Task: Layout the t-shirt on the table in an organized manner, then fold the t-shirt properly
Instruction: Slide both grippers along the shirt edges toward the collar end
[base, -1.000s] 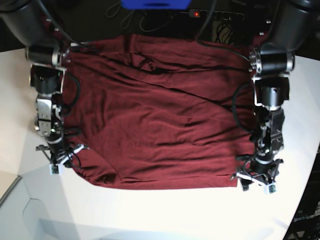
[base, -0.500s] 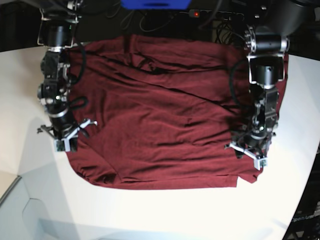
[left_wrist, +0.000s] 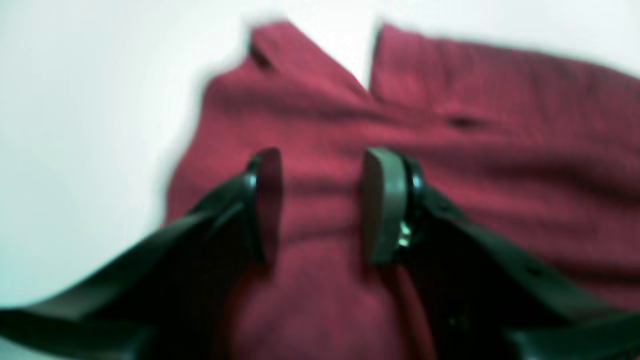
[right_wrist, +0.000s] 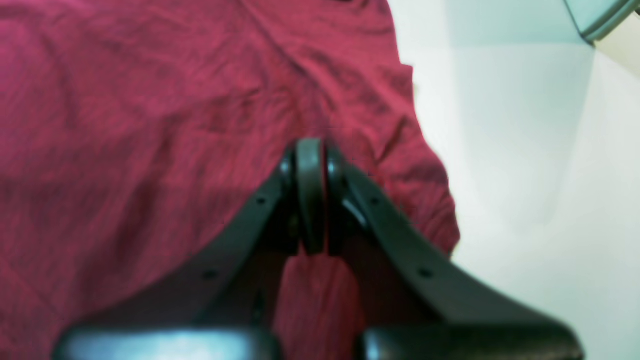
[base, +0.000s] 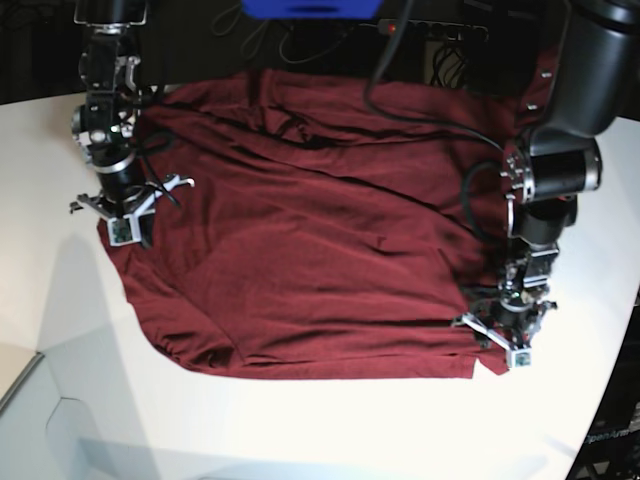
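Note:
The maroon t-shirt (base: 320, 240) lies spread and wrinkled across the white table (base: 300, 430). My left gripper (base: 505, 345) hangs over the shirt's near right corner. In the left wrist view it (left_wrist: 322, 205) is open, and the cloth (left_wrist: 500, 125) shows through the gap between its pads. At the shirt's left edge, my right gripper (base: 125, 225) points down. The right wrist view shows it (right_wrist: 310, 195) shut, pads pressed together over the fabric (right_wrist: 125, 125). Whether any cloth is pinched I cannot tell.
A blue object (base: 310, 8), cables and a power strip with a red light (base: 392, 27) sit beyond the far edge. The tabletop steps down at the near left (base: 30, 380). Bare white surface (right_wrist: 525, 150) lies beside the shirt's edge.
My right gripper, still shut, has travelled from the shirt's near left corner up along its left edge. My left gripper went down, came back toward the near right corner, and its jaws narrowed somewhat.

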